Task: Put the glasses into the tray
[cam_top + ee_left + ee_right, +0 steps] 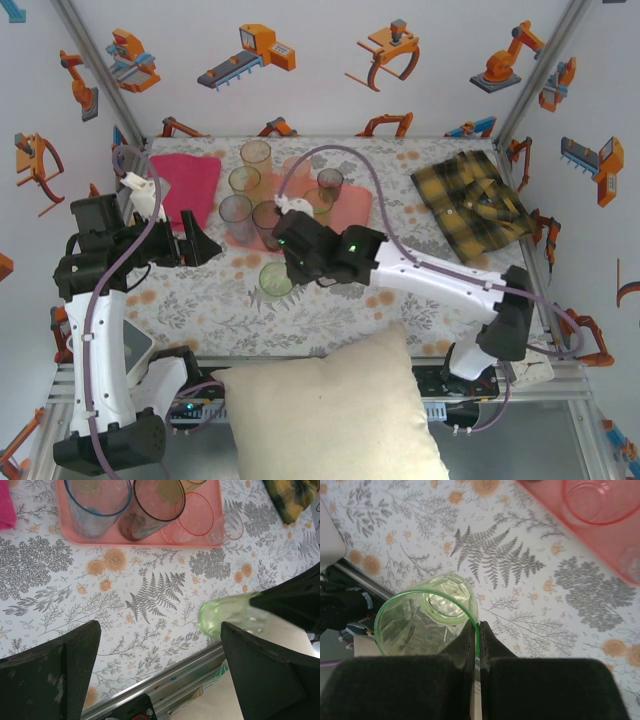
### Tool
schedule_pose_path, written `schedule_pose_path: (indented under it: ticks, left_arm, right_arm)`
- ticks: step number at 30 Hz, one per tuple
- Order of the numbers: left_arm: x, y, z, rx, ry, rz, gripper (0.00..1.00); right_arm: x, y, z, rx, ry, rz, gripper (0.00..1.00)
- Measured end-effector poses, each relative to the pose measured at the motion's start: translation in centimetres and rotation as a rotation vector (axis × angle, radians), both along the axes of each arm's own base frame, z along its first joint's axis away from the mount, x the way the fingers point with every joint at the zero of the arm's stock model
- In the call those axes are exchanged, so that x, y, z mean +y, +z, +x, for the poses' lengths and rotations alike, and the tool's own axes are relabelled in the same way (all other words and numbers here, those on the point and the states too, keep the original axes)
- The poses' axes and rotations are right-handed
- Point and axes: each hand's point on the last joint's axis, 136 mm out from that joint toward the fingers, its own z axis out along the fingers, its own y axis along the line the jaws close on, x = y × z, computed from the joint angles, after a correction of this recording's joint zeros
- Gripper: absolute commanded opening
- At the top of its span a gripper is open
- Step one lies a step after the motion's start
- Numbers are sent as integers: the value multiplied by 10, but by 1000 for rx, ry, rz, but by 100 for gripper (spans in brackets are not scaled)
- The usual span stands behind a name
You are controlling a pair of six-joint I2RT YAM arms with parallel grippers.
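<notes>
Logging the right gripper (477, 628) first: we see its fingers pressed together on the rim of the green tumbler (420, 625), with the thin wall pinched between them. The tumbler is tilted over the floral tablecloth (330, 300), on the near side of the tray (355, 212) and apart from it. Its base does not touch the table. Several other tumblers (95, 505) stand upright on the tray, among them a blue-rimmed, a smoky and a pink one. The left gripper (200, 245) hangs with jaws spread wide and nothing between them, left of the tray, near the magenta cloth (190, 180).
</notes>
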Motion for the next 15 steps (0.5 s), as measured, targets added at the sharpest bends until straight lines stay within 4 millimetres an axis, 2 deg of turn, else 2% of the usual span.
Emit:
schedule_pose_path:
  ticks: [2,7,12,15]
  left_arm:
    - [0,0,0,-2,1,2,97]
    - [0,1,0,-3,3,1,97]
    - [0,1,-1,-2,3,-1,97]
    - [0,1,-1,-2,3,-2,97]
  right_arm:
    - [-24,12,17,-14,-54,12,5]
    - [-86,26,62,-36,-202,10,5]
    - [-140,28,104,-41,-335,-10,6]
    - [-160,23,121,-37,-380,-34,5]
